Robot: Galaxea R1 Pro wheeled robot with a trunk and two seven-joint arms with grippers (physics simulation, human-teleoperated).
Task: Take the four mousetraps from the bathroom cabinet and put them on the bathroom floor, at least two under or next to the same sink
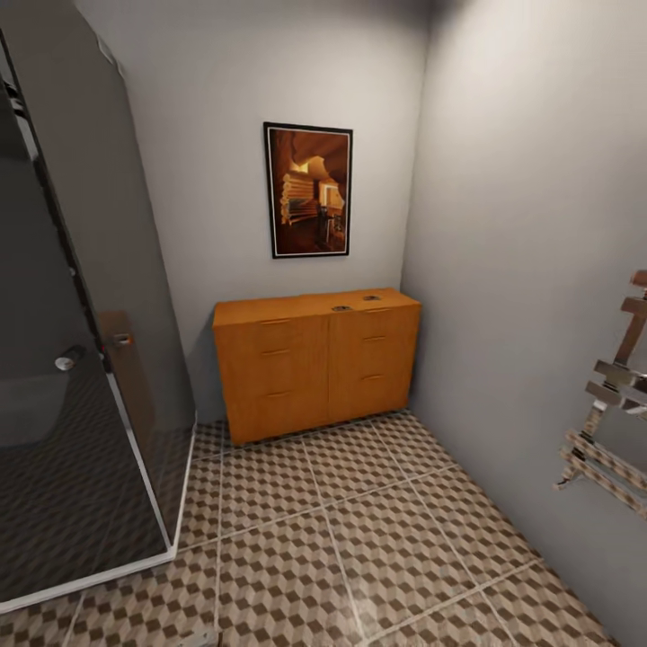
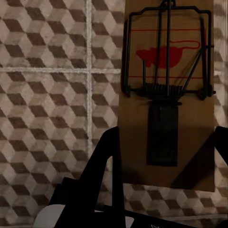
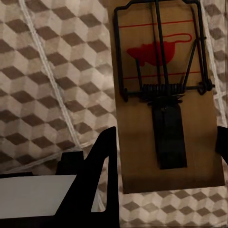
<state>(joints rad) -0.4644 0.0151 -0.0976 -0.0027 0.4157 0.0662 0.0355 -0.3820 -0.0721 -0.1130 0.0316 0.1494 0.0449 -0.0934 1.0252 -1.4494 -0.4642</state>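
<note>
In the left wrist view a tan mousetrap (image 2: 166,95) with dark wire and a red mouse print sits between the dark fingers (image 2: 105,164) of my left gripper (image 2: 166,152), which is shut on its board above the cube-patterned bathroom floor (image 2: 47,95). My right gripper (image 3: 166,152) is likewise shut on a second mousetrap (image 3: 166,95) over the floor (image 3: 47,71). The orange-brown cabinet (image 1: 316,368) stands against the far wall, drawers closed. Two small flat items (image 1: 341,308) lie on its top, too small to identify. The sink is out of view.
A dark glass shower enclosure (image 1: 90,359) fills the left side. A chrome towel rail (image 1: 611,422) juts from the right wall. A framed picture (image 1: 308,190) hangs above the cabinet. Open tiled floor (image 1: 359,539) lies between me and the cabinet.
</note>
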